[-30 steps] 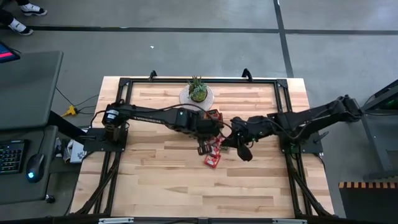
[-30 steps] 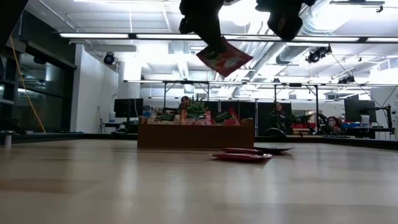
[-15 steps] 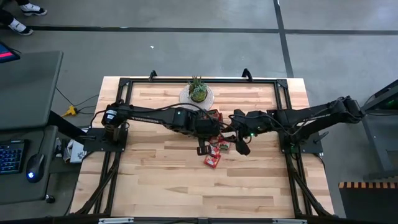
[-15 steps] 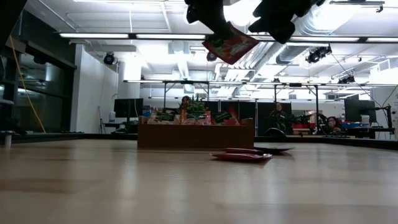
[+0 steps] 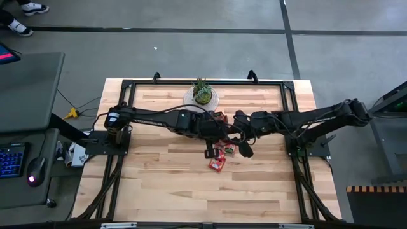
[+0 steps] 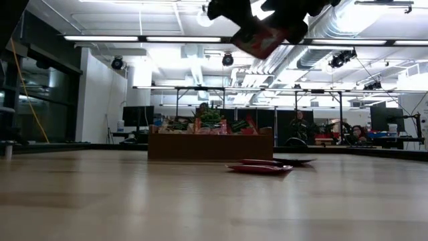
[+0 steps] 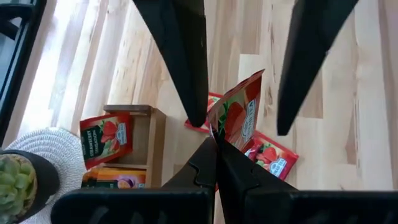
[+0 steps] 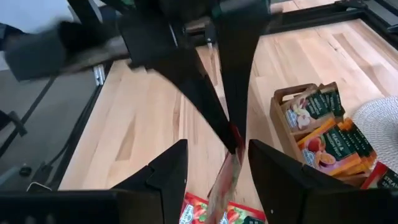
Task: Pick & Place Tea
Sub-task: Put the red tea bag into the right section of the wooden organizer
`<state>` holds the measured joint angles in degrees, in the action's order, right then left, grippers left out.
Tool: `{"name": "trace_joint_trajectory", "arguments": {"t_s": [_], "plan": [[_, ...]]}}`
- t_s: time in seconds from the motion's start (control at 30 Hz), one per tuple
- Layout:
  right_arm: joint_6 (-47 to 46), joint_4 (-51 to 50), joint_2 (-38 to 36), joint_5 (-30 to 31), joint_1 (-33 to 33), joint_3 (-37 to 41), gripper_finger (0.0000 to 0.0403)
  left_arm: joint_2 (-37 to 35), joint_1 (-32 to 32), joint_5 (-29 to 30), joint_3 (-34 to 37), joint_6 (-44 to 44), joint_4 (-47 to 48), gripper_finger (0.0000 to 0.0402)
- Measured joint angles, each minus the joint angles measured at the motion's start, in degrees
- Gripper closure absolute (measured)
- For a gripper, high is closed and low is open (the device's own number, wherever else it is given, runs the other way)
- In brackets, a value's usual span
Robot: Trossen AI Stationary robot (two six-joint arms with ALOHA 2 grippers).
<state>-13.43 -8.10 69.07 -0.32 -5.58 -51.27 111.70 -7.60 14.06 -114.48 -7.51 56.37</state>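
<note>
Now the right claw stands partly open around a red tea sachet that the left claw pinches shut by its corner, high above the counter. A second ago the right claw was nearly shut and off to the side (so a handover looks under way). Three more sachets lie flat on the counter, near the wooden tray.

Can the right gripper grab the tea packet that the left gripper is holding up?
Probably yes: the right gripper is open, its fingers either side of the red tea sachet that the shut left gripper pinches above the table, nothing between.
</note>
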Motion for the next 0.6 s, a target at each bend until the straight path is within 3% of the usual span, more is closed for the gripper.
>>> {"name": "trace_joint_trajectory", "arguments": {"t_s": [0.3, 0.6], "plan": [[-0.1, 2.4, 0.9, 2.0, 0.1, 0.0, 0.0241, 0.0, 0.1, 0.1, -2.9, 1.3, 2.2, 0.0401], [0.0, 3.4, 0.9, 2.1, 0.1, 0.0, 0.0288, 0.0, 0.1, 0.0, -2.9, 1.1, 4.7, 0.0401]]}}
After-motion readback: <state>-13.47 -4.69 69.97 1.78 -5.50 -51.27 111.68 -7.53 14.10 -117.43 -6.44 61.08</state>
